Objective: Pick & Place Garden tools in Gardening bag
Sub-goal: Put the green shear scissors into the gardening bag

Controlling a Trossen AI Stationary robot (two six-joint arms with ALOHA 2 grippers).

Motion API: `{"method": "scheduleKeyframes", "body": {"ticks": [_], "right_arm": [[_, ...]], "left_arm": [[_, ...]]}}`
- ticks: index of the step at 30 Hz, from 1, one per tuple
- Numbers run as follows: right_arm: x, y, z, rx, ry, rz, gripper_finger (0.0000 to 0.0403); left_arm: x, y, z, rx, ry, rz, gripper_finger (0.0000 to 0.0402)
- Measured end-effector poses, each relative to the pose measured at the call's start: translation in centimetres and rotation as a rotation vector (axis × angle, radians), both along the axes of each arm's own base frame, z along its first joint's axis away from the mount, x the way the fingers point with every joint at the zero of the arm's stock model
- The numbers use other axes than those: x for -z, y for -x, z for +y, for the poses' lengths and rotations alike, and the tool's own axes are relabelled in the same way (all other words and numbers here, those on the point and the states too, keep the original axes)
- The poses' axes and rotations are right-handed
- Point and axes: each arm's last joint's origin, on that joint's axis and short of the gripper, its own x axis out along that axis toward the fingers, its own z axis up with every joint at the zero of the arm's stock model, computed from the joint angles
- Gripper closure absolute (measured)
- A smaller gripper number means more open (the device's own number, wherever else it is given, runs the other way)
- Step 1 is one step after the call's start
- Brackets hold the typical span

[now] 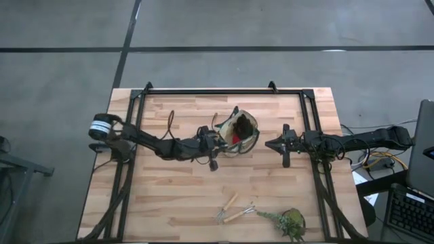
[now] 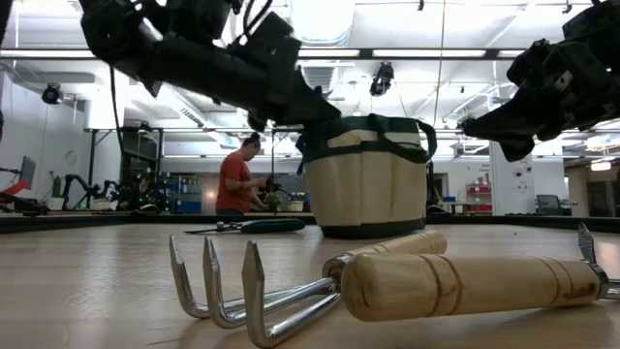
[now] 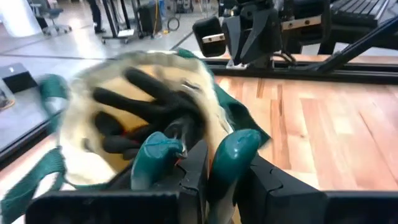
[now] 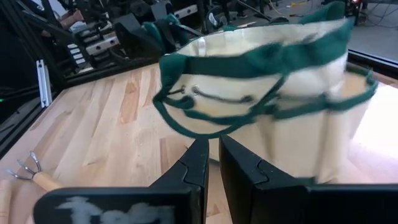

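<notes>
**Gripping green-handled shears at the bag's mouth**

Clamping a pair of shears by their green handles, the left gripper sits at the left edge of the bag, near the middle of the table. In the left wrist view the two green handles stand between the dark fingers, and the metal end points down into the bag's opening, where a black glove with a trace of red lies inside. From above, the same dark and red mass fills the bag's mouth.

The bag stands upright, tan with a dark green rim and green looped handles. In the low view it rises behind the foreground tools, with the left arm reaching across its top from the left.

The right gripper hangs just to the right of the bag, apart from it and above the table. Its fingers are pressed nearly together with only a thin slit between them, and nothing is in them. It faces the bag's side.

Two wooden-handled forks lie well apart from the bag, near the table's front edge, side by side and touching or almost so. The low view shows the prongs of one curving upward and its thick handle lying flat. Just to their right sits a leafy plant clump.

Another dark tool lies flat on the table left of the bag. A person in a red shirt stands in the room behind.
</notes>
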Motion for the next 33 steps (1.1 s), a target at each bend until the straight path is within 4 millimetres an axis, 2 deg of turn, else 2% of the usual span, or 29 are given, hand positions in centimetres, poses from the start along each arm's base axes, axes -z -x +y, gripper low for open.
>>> {"method": "scheduleKeyframes", "body": {"ticks": [9,24,33], "right_arm": [[0.0,0.0,0.0,0.0,0.0,0.0,0.0369],[0.0,0.0,0.0,0.002,0.0,-0.004,0.0369],[0.0,0.0,0.0,0.0,0.0,-0.001,0.0369]], "left_arm": [[-2.1,2.3,0.7,-0.018,0.028,0.132,0.0344],[-2.0,3.4,0.5,0.088,0.074,0.249,0.0346],[-3.6,6.1,0.4,0.156,0.105,0.329,0.0346]]}}
